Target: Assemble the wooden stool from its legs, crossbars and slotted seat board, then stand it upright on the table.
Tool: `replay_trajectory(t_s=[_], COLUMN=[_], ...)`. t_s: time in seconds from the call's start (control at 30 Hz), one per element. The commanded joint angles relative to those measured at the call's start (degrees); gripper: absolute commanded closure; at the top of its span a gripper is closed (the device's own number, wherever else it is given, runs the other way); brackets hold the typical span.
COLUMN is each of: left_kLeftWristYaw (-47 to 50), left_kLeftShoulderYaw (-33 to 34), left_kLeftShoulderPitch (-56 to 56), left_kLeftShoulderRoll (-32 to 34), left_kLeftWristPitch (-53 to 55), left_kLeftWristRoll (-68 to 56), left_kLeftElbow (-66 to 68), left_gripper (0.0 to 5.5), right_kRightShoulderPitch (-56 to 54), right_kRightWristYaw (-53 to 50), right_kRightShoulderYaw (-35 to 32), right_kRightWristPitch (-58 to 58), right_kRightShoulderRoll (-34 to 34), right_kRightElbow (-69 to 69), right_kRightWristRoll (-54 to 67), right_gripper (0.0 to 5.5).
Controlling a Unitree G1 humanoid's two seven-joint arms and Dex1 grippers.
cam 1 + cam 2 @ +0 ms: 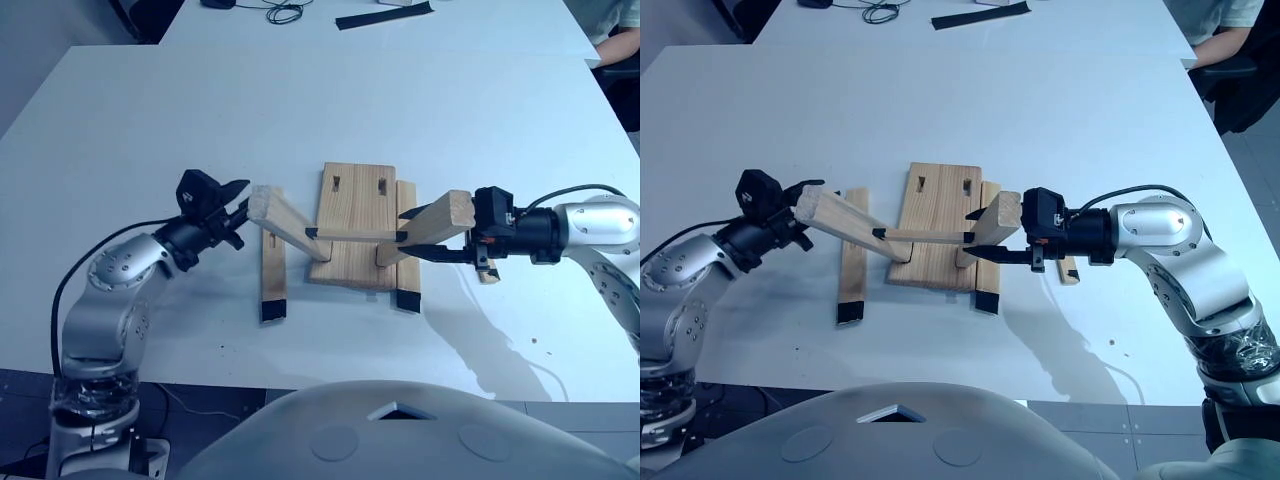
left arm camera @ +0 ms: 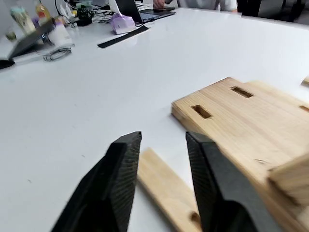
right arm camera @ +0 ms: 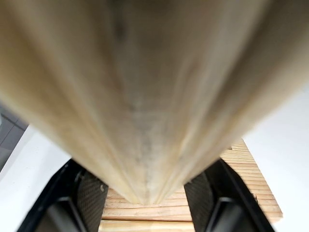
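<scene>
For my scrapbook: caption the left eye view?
Right jaws clamp right leg, left jaws open by left leg; crossbar joins them over board.

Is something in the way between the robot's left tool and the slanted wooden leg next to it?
Nothing visible is in the way. The open left tool sits right beside the top end of the slanted leg, with no other thing between them.

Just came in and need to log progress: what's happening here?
The robot is partway through building a stool. Its right claw grips one leg, joined by a crossbar to a second leg; both stand tilted on the flat seat board. The left claw is open beside that second leg. Two spare legs lie on the table.
</scene>
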Motion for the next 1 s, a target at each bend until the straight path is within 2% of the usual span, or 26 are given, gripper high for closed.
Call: replay_trajectory(t_s=[0.03,0.13,0.27,0.37,0.5,0.57,0.73,0.83,1.0], left_kLeftWristYaw=[6.56,10.45,12.93,15.33,17.66,18.86,23.09,22.76,15.64], left_kLeftShoulderYaw=[5.15,7.35,10.61,7.29,-2.93,-4.26,-5.06,-2.92,1.12], left_kLeftShoulderPitch=[3.89,5.41,2.32,-5.19,-13.17,-14.40,-19.28,-20.36,-15.11], left_kLeftShoulderRoll=[-2.75,-4.62,-3.29,-3.98,-10.59,-11.62,-13.28,-10.30,3.16], left_kLeftWristPitch=[1.69,0.88,3.37,10.61,26.12,32.19,36.90,35.99,23.75], left_kLeftWristRoll=[0.57,1.65,1.06,-2.62,-21.08,-27.95,-24.91,-21.14,-9.20], left_kLeftElbow=[-5.36,-8.85,-9.36,-11.28,-19.67,-20.17,-15.66,-12.06,-0.76], left_gripper=[3.46,3.46,3.46,3.46,3.46,3.46,3.46,3.46,3.46], right_kRightShoulderPitch=[1.78,3.02,5.31,5.17,2.10,0.70,-3.55,-4.13,-1.94], right_kRightWristYaw=[-2.95,-3.91,-4.37,-4.30,-3.72,-3.43,-2.32,-1.81,-2.04], right_kRightShoulderYaw=[-0.27,-1.12,-2.29,-2.14,-0.04,0.72,2.73,3.00,2.11], right_kRightWristPitch=[2.51,2.60,2.63,2.79,3.75,4.17,4.07,3.94,3.55], right_kRightShoulderRoll=[-1.00,-0.95,-1.62,-1.68,-0.80,-0.53,1.18,1.25,0.46], right_kRightElbow=[1.43,0.93,-0.01,0.09,0.58,0.98,3.77,4.25,3.71], right_kRightWristRoll=[-5.38,-5.14,-4.85,-4.98,-5.23,-5.27,-6.56,-6.59,-6.71], right_gripper=[3.46,3.46,3.46,3.46,3.46,3.46,3.46,3.46,3.46])
